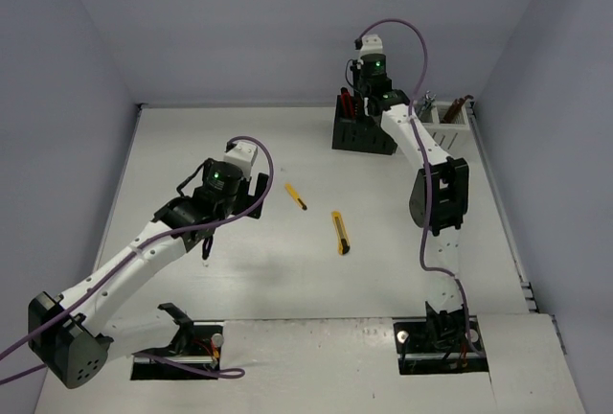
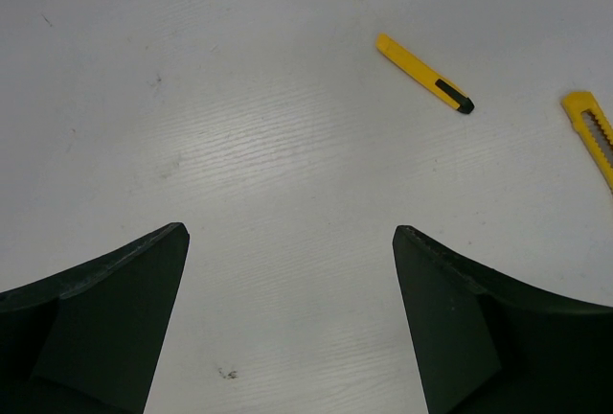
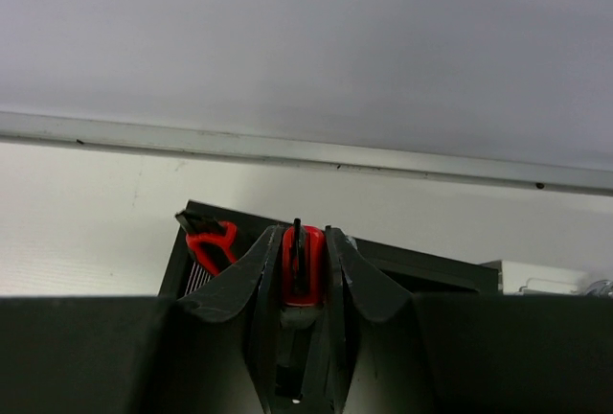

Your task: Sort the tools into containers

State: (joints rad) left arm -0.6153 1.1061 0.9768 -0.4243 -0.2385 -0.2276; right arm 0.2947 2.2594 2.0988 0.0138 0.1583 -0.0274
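Item 1: right gripper (image 3: 305, 241). We found its jaws clamped on a red-black utility knife (image 3: 301, 265), held on end above the black container (image 3: 421, 263) at the far side of the table (image 1: 239, 289). A red-handled tool (image 3: 213, 241) already stood at the box's left end, as the wrist view showed it. We judged the step in hand to be the drop into that box. We would lower the knife until its tip sat inside the walls, clear of the standing tool, and only then part the jaws, lest it tip over the rim.

Item 2: left gripper (image 2: 287, 232). Jaws wide apart, nothing between them, above bare table. A yellow utility knife (image 2: 424, 74) and a second yellow knife (image 2: 596, 131) lay flat ahead, near each other but apart, not yet sorted.

Item 3: white container (image 1: 448, 126). Just beside the black one, with tools upright in it.

Item 4: surface. White, wood-grained, faintly scuffed.

Item 5: walls (image 1: 239, 31). Plain pale lavender-grey on three sides.
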